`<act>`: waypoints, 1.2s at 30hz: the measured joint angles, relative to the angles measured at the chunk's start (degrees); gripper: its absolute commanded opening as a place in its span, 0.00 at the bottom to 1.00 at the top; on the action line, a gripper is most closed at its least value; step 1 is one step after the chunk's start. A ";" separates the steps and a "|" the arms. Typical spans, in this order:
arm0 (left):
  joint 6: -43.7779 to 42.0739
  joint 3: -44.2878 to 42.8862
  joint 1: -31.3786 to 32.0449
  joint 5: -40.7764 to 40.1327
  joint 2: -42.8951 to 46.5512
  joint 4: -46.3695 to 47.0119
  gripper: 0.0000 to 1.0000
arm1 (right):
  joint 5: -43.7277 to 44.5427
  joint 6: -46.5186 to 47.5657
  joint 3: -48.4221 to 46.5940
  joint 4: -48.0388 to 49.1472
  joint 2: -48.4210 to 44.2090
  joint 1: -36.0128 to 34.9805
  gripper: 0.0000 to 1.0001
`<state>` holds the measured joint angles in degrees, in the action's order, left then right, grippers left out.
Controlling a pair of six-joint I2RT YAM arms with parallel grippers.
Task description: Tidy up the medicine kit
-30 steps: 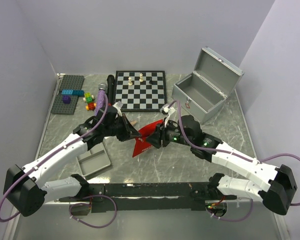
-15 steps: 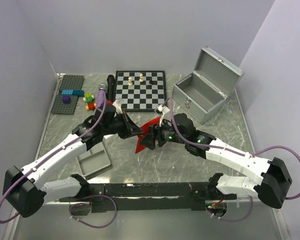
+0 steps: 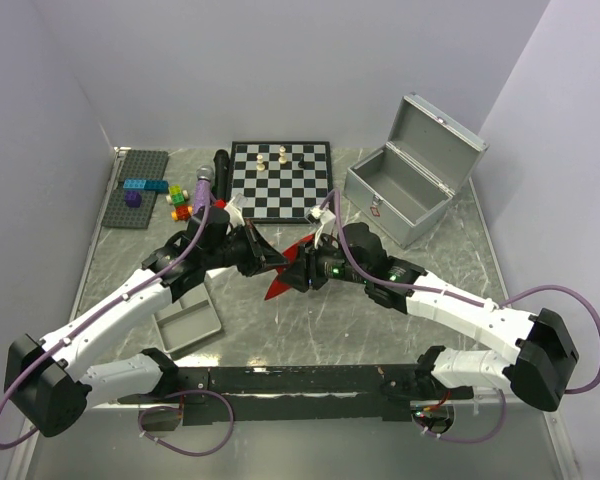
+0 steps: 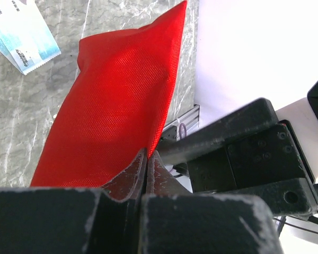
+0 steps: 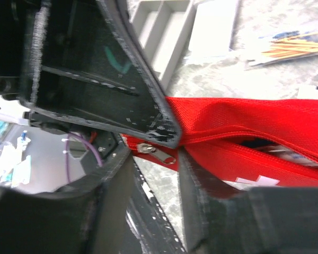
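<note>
Top: medicine kit [image 3: 390, 222] at right rear near wall, silver-grey, lid raised, apart from chessboard [image 3: 280, 180]; bare table [image 3: 430, 290] in front | Left wrist: left gripper [image 4: 147, 159] pinched tight on red pouch [image 4: 116, 100] edge | Right wrist: right gripper [image 5: 156, 174] half-spread astride zipper pull [image 5: 156, 151], contact unclear

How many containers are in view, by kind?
medicine kit, lid open: 1
red pouch: 1
grey divided tray: 1
Total: 3
</note>
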<state>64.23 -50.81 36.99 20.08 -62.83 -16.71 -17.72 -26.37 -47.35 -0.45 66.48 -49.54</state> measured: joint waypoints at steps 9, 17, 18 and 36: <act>0.00 0.00 -0.04 -0.39 0.00 0.61 0.01 | -0.61 -0.85 -0.31 0.63 -0.02 -0.15 0.00; -0.15 0.00 0.07 -0.46 0.00 0.70 0.01 | 1.22 0.09 -0.31 -1.18 -1.31 -0.50 0.00; -0.20 0.00 0.24 -0.46 0.00 0.83 0.01 | 1.62 0.33 -0.31 -1.55 -1.68 -0.66 0.00; -0.35 -0.22 1.05 0.04 0.33 2.27 0.01 | 2.40 2.25 0.90 -2.16 -5.20 -0.83 0.17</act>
<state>63.88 -51.03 38.04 20.12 -62.50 -14.44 -15.31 -24.12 -46.46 -2.61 61.28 -50.37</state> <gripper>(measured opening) 0.022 0.161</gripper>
